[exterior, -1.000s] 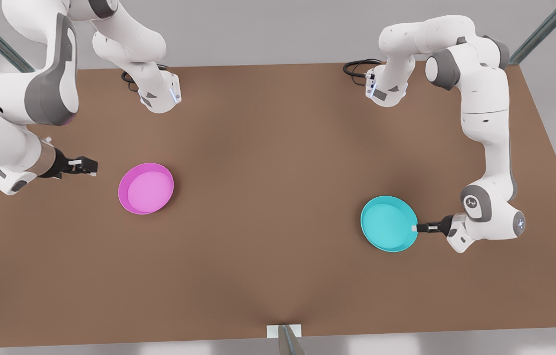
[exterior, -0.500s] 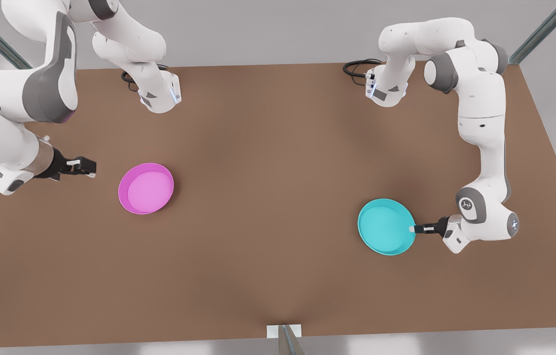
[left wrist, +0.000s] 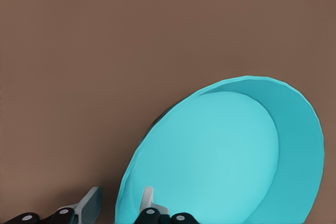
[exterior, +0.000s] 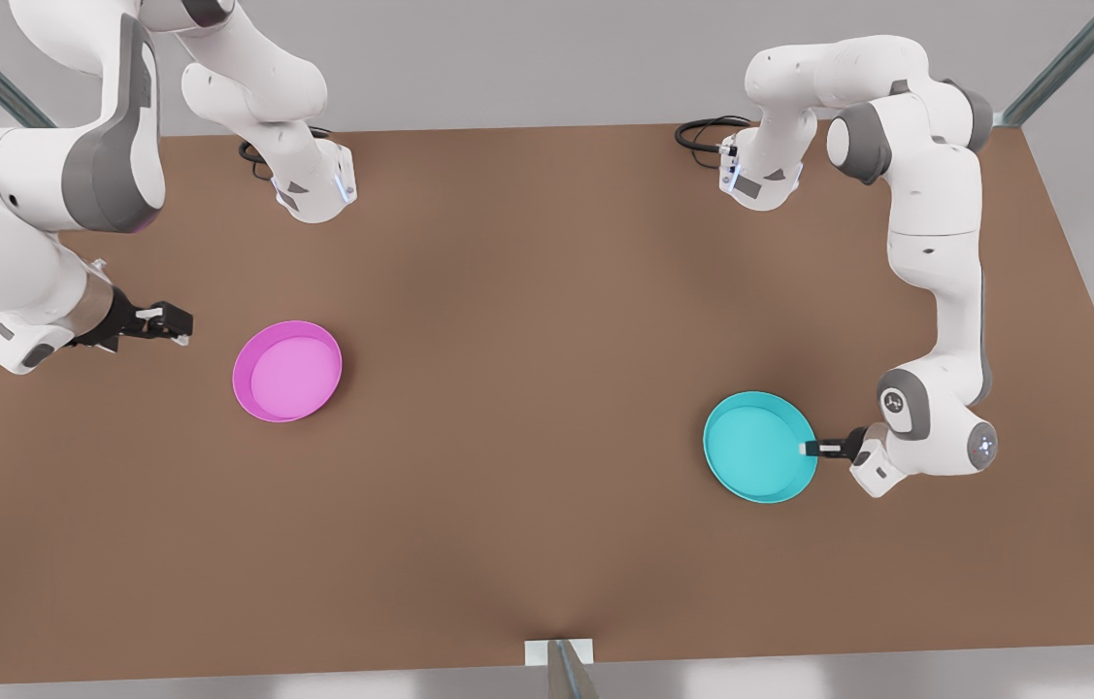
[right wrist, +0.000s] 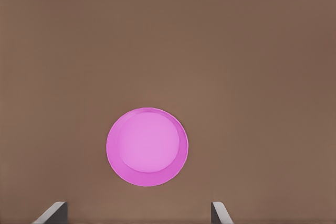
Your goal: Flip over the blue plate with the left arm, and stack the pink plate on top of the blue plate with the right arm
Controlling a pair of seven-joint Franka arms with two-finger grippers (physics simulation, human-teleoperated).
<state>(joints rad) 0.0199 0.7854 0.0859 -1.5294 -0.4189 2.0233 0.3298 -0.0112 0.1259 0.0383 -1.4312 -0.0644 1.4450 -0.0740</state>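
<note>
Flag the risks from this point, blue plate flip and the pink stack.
1. The left tool straddles only the blue plate rim, one finger inside, one outside; with such a shallow edge hold, the plate may slip or swing during the flip.
2. The plate is already tilted off the table; if dropped it could land open side up.
3. The right tool waits open, apart from the pink plate; stacking early would meet an unflipped plate.

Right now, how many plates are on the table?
2. The pink plate lies on the front view's left; the blue plate is on the right, its rim between the left pincer's fingers.
</note>
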